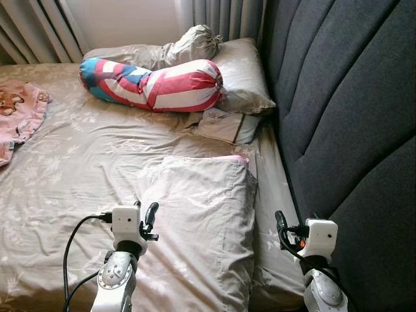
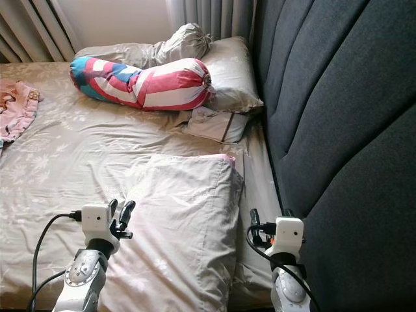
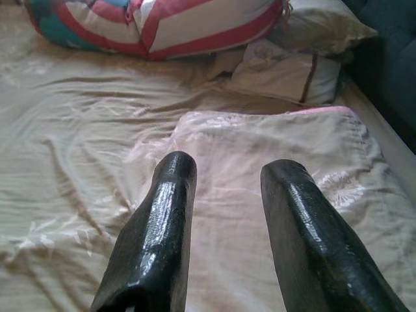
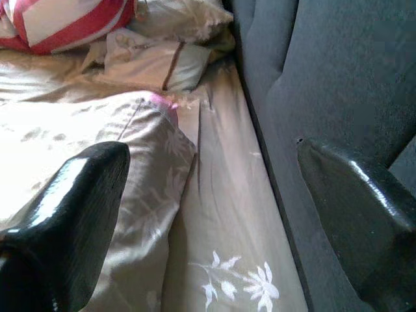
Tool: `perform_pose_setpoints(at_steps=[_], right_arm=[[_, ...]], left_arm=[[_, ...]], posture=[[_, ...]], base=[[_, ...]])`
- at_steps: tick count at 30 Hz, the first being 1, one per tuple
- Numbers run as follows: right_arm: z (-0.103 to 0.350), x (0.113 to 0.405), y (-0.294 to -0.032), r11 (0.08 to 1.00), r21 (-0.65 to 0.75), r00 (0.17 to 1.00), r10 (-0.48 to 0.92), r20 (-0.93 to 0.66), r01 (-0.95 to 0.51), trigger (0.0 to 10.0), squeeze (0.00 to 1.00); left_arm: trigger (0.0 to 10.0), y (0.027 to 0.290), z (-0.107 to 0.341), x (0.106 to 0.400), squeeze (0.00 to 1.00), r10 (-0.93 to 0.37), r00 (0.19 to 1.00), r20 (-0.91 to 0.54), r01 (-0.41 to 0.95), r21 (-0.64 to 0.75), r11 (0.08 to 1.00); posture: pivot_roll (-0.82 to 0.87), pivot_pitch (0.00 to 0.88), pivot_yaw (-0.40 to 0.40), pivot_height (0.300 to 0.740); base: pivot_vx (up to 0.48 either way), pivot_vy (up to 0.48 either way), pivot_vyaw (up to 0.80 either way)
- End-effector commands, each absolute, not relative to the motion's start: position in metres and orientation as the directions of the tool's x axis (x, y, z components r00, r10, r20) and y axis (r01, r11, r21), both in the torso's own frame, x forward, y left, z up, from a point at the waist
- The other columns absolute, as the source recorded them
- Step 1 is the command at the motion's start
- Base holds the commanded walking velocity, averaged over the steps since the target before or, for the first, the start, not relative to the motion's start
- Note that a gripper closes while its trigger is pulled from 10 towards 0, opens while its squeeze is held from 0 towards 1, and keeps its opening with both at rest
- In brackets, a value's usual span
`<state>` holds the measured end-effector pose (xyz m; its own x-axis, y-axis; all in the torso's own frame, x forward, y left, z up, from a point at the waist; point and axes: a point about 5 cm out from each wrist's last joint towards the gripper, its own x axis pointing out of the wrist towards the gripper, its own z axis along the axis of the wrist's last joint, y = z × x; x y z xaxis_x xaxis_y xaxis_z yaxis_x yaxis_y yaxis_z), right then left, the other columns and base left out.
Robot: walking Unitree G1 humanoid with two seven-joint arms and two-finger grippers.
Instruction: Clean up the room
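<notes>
A beige floral pillow (image 1: 201,214) lies flat on the bed, close to me and beside the headboard. My left gripper (image 1: 145,218) hovers open over its near left part; the left wrist view shows both black fingers (image 3: 162,227) apart above the pillow (image 3: 273,149), holding nothing. My right gripper (image 1: 282,229) is open wide over the strip of sheet (image 4: 227,214) between the pillow's right edge and the headboard. A red, white and blue striped bolster (image 1: 156,84) lies across the far end of the bed.
A dark grey padded headboard (image 1: 351,117) runs along the right. A second beige pillow (image 1: 244,71), a crumpled beige bundle (image 1: 195,42) and a small folded cloth (image 1: 224,125) lie near the bolster. A pink garment (image 1: 19,110) lies far left. Curtains (image 1: 39,26) hang behind.
</notes>
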<state>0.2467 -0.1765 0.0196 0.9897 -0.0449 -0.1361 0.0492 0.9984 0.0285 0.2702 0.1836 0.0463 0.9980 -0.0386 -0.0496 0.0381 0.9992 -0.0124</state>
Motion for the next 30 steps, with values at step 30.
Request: perform_pose_setpoints(at_steps=[30], right_arm=[[0.0191,0.2455,-0.1731,0.997,0.051,0.989,-0.048,-0.140,0.056,10.0,0.00]], left_arm=[[10.0,0.1837,0.0473,0.2673,0.00,-0.055,0.997,-0.056,0.055,0.012,0.998]], posture=[[-0.17,0.103,0.019,0.740]], base=[[0.000,0.048,-0.18]])
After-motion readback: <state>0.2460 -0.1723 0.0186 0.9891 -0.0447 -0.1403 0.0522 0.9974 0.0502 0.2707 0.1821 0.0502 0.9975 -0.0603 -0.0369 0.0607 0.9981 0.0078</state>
